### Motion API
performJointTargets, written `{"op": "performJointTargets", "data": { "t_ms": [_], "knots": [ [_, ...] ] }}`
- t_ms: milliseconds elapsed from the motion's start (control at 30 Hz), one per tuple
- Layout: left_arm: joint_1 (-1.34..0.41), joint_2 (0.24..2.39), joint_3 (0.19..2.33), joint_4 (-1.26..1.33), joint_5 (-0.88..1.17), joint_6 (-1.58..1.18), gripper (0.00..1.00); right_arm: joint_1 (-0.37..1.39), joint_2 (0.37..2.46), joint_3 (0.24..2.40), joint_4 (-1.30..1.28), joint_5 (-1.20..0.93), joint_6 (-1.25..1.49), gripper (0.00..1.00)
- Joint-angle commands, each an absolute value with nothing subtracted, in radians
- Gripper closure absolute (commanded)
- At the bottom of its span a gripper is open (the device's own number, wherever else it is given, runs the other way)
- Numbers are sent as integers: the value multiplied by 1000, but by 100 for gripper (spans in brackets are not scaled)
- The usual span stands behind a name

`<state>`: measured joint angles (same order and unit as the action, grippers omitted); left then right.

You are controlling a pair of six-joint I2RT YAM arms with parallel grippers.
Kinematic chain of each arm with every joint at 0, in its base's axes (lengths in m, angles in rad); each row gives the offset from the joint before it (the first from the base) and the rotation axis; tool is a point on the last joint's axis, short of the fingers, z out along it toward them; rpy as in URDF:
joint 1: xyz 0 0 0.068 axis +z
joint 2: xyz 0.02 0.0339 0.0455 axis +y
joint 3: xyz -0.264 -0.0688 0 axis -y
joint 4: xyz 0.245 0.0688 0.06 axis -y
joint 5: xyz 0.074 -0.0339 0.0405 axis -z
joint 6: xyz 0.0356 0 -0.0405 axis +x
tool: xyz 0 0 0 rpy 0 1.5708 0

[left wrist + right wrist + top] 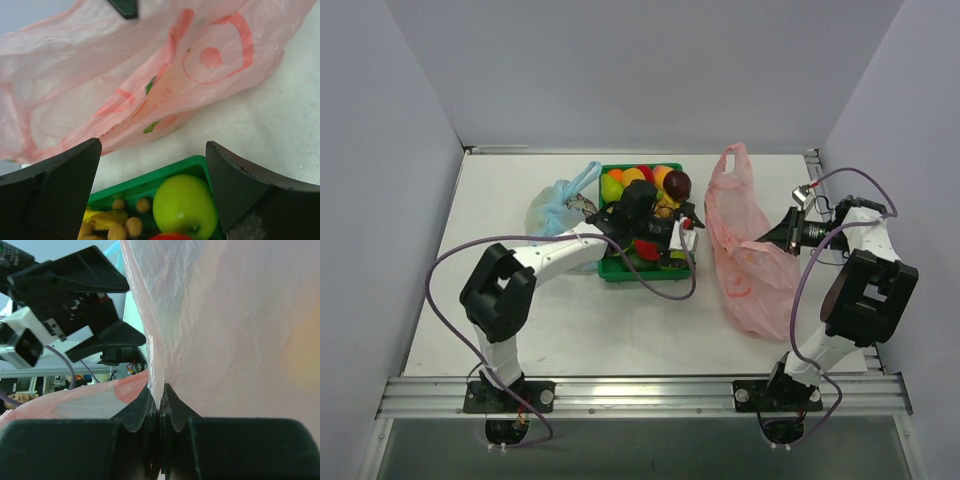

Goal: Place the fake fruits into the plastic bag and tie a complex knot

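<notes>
The task is barely begun, by my judgement. The fake fruits (638, 178) lie heaped in the green tray (638, 276) at the middle of the tabletop (620, 335): green, orange, yellow and red pieces, with a dark purple fruit at the far right corner. I can see none of them inside the plastic bag (750, 270), and no knot has been made. All the loading and all the tying are left to do.

The bag lies just to the right of the tray, stretched from the far side of the tabletop towards the near edge. It is thin, pale pink and crinkled, with a red ring printed on it, and one loop handle stands up at its far end. It looks slack and flat rather than filled.

The right pincer (159, 397) is clenched on a fold of the pink film at the bag's right side, holding that edge up. The left pincer (152, 147) is released, its fingers spread wide with nothing between them, and it hangs over the tray's right end, above a glossy green fruit (185, 205), facing the bag
</notes>
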<state>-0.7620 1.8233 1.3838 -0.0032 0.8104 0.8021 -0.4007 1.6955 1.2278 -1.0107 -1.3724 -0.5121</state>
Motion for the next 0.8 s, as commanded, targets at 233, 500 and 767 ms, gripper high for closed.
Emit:
{"op": "performJointTargets", "data": {
  "t_ms": [233, 500, 767],
  "knots": [
    [-848, 1982, 1480, 231, 792, 999, 3, -411, 1723, 1305, -1186, -1368, -635, 100],
    [-877, 2072, 1540, 345, 724, 945, 40, -413, 1718, 1325, -1193, -1338, -629, 100],
    [-868, 1950, 1499, 74, 785, 1075, 100, -439, 1704, 1433, -1166, -1215, -542, 100]
  ]
}}
